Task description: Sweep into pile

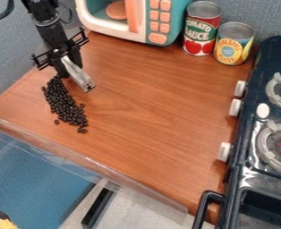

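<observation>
Two black fingers (60, 67) of the gripper (70, 71) are closed on a silvery metal bar (80, 78), long and narrow, which slants down toward the near right. The gripper hangs over the far left of the table (149, 98), whose top is reddish brown with a streaky wood grain.

Just beside the bar, to its left and nearer, lie the beans (64, 103): small, dark, smooth ovals with a slight shine. They form a long, uneven patch that begins by the fingers and runs toward the near side, with a few loose ones at its near end. A clear plastic strip (95, 163) follows the near edge of the table.

At the far side is a toy microwave (116, 29), its corners rounded, in cream and teal, with a peach handle and raised buttons. A round peach plate (116, 10) sits inside it. To its right stand two upright cans with ridged metal tops: a taller red can (201, 29) and a shorter yellow can (232, 44), close together.

Along the right is a glossy dark stove (249, 129) with white knobs, pale ring-shaped burners with red centers and, at the near end, a dark recessed basin (265, 210). A rough blue-gray fabric wall (11, 49) rises behind the table's far left.
</observation>
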`<state>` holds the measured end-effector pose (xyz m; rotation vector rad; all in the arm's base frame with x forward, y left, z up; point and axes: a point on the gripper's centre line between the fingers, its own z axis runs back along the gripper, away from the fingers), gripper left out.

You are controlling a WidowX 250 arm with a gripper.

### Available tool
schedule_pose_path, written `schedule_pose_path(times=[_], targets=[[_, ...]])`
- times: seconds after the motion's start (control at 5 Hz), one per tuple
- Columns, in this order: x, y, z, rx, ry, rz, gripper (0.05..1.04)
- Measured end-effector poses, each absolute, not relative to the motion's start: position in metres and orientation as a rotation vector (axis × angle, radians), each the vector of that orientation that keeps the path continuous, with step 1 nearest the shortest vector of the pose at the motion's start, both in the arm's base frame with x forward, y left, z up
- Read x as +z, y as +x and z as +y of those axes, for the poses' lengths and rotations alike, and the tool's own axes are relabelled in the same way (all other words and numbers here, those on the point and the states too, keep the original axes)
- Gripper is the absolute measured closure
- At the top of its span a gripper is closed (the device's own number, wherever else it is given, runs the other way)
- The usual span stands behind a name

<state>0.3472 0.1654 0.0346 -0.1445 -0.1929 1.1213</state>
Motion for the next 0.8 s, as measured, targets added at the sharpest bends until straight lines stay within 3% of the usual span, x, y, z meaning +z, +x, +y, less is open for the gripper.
schedule_pose_path(times=[0.4, 0.6, 0.8], targets=[[0.066, 0.344, 0.125, 1.035, -0.162, -0.268, 0.704], [0.088, 0.351, 0.063, 0.923, -0.143, -0.304, 0.704], [0.082, 0.349, 0.020, 0.837, -0.069, -0.320, 0.704]])
